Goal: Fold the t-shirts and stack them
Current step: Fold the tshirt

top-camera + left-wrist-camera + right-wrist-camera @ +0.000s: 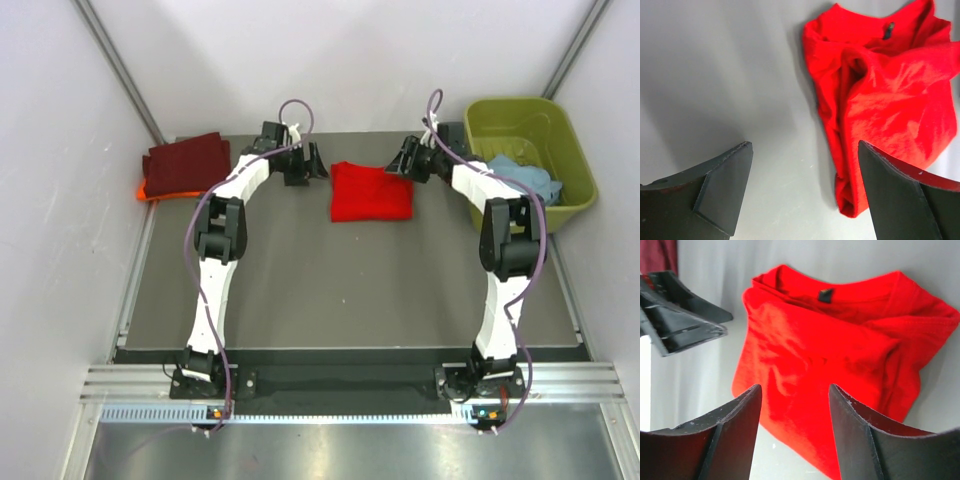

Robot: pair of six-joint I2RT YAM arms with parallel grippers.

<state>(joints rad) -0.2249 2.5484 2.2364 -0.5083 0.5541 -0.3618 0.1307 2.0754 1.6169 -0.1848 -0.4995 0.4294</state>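
A bright red t-shirt point(372, 191) lies folded into a rough rectangle at the back middle of the table; it also shows as red t-shirt point(885, 95) and red t-shirt point(840, 355) in the wrist views. My left gripper point(316, 165) hovers just off its left edge, open, nothing between its fingers point(805, 150). At the shirt's right edge my right gripper point(396, 163) is open and empty point(795, 390). A folded dark maroon t-shirt point(187, 163) rests on an orange t-shirt point(146, 190) at the back left. A light blue t-shirt point(525, 178) lies crumpled in the tub.
The olive-green plastic tub point(525, 118) stands at the back right, on the table's corner. White walls close in the left, right and back. The left gripper's fingers point(675, 310) show in the right wrist view.
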